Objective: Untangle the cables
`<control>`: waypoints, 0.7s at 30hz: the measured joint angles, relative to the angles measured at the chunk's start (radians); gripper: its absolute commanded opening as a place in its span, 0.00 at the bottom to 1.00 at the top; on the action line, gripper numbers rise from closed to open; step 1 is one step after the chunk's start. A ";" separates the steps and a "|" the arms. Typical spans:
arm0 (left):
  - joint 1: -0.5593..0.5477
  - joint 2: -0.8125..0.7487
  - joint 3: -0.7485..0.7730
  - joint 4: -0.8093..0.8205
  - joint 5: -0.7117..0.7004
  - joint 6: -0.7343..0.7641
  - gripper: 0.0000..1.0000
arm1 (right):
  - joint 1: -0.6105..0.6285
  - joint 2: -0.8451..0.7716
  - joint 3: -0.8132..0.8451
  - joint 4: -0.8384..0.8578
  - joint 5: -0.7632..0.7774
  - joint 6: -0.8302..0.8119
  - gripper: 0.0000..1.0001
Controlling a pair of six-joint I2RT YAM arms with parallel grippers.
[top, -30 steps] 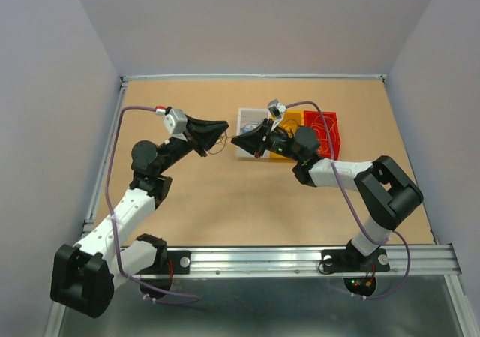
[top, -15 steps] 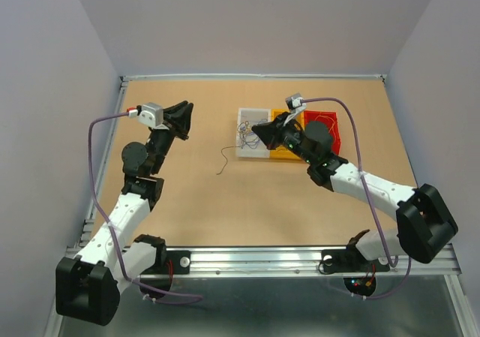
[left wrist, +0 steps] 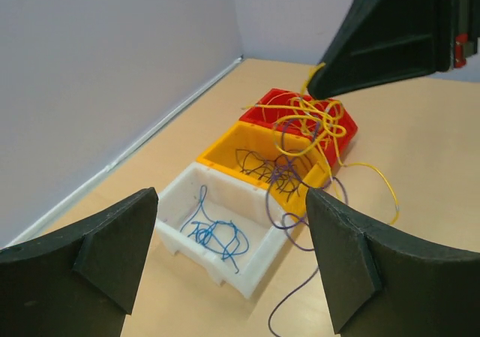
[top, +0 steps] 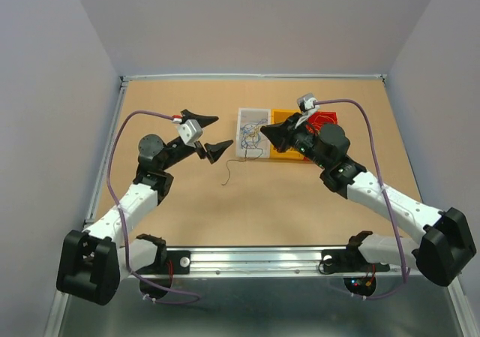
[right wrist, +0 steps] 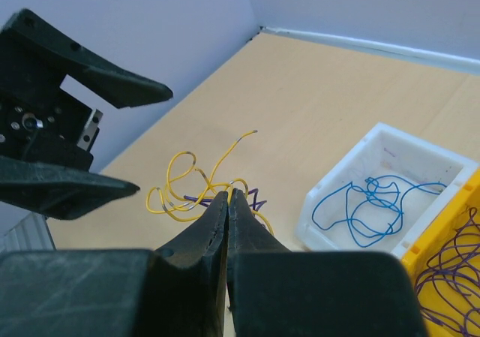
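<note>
Gaping wide from above, the left claw [top: 209, 133] is released and holds nothing; the right claw [top: 263, 133] faces it over the white bin [top: 244, 123]. One strand [top: 227, 173] hangs under the gap between them. Left wrist: yellow cables [left wrist: 315, 123] dangle from the right claw above the red bin [left wrist: 259, 113] and yellow bin [left wrist: 221, 142]. Right wrist: that claw is clenched on yellow and purple cables.

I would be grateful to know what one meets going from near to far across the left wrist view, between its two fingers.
White bin with blue cables → yellow bin with dark cables → red bin, with yellow cables hanging over it from the right gripper.
</note>
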 measured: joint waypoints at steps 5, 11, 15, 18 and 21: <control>-0.058 0.035 -0.024 0.055 0.029 0.048 0.91 | 0.000 -0.055 0.002 -0.029 0.016 -0.001 0.01; -0.094 0.114 -0.028 0.086 0.031 0.073 0.91 | 0.000 -0.061 0.006 -0.055 0.004 -0.002 0.01; -0.111 0.150 -0.028 0.101 0.032 0.073 0.91 | 0.000 -0.063 0.016 -0.066 -0.023 -0.002 0.01; -0.119 0.180 -0.027 0.125 0.049 0.062 0.92 | 0.000 -0.067 0.028 -0.067 -0.046 -0.002 0.01; -0.127 0.222 -0.026 0.152 0.077 0.044 0.91 | 0.000 -0.071 0.039 -0.066 -0.072 -0.002 0.01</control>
